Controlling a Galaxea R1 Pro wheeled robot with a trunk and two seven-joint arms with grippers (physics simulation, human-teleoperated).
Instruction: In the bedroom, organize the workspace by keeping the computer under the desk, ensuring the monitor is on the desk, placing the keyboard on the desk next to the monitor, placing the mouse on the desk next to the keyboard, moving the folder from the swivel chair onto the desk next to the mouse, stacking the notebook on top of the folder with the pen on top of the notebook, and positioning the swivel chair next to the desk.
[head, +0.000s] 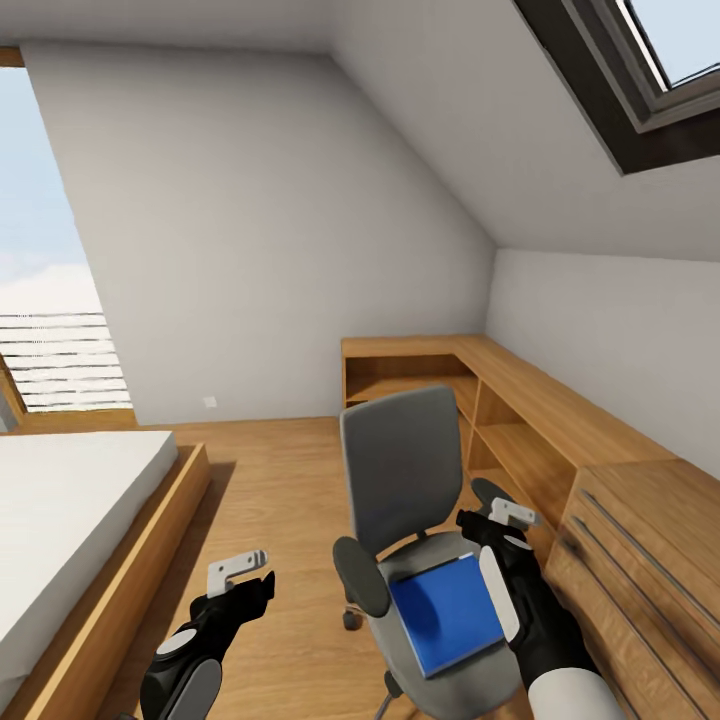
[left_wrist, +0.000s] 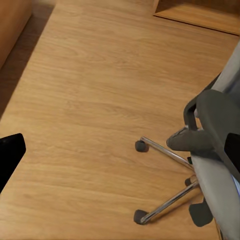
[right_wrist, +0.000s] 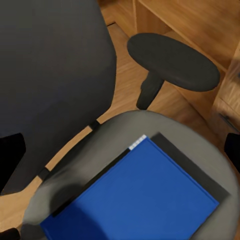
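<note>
Here the swivel chair (head: 410, 520) stands on the wood floor (head: 270, 500) just beside the light-wood corner shelving (head: 520, 400), its grey back toward the far wall. The blue folder (head: 447, 612) lies flat on the chair's seat, filling most of the cushion; in the right wrist view the folder (right_wrist: 140, 200) shows a dark edge along one side, with the chair's black armrest (right_wrist: 172, 60) beyond it. The right gripper (head: 497, 522) hovers above the chair's seat at the folder's far corner, holding nothing; how wide its jaws stand cannot be told. The left gripper (head: 240, 575) hangs over bare floor well apart from the chair, between it and the bed (head: 70, 510), empty, its jaw gap unclear too. The left wrist view shows the chair's metal star base (left_wrist: 165, 175) and castors.
</note>
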